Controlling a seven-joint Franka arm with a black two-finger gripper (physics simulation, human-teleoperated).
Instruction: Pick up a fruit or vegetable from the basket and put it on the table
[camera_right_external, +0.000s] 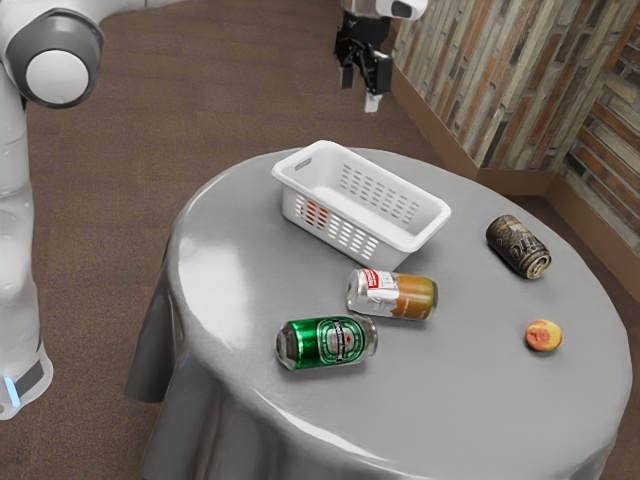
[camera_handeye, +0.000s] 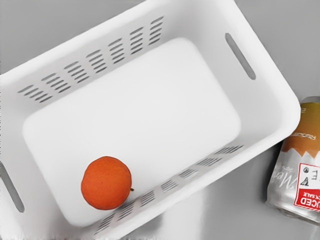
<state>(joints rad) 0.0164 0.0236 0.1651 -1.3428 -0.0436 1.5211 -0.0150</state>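
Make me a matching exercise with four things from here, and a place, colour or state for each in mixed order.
Column one:
1. Basket
2. Gripper
3. Orange-coloured fruit
4. Green can

Column two:
A. Lying on its side
B. White, with slotted walls
C. Raised, fingers apart
D. Inside the basket, near one long wall

Right pairs: 1-B, 2-C, 3-D, 4-A

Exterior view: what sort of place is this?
Probably a simulated dining room or café corner: cloth-draped round table, brown carpet-like floor, rustic plank-look wall.
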